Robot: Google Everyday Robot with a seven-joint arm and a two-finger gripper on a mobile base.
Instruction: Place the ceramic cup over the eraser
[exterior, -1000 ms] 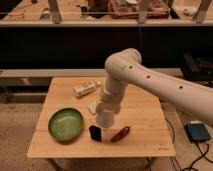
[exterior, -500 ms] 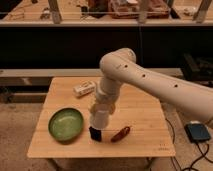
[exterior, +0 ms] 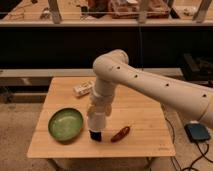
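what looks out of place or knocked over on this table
Nothing looks spilled or damaged. The white bottle lies on its side near the table's back edge, possibly just placed so. The green bowl sits upright, the chili-shaped thing lies flat, and the gripper hangs well above the eraser.

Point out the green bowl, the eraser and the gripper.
green bowl [exterior: 65, 124]: camera view, on the middle of its inside.
eraser [exterior: 95, 134]: camera view, on the black block's front face.
gripper [exterior: 96, 122]: camera view, on its lower end, directly above the eraser.
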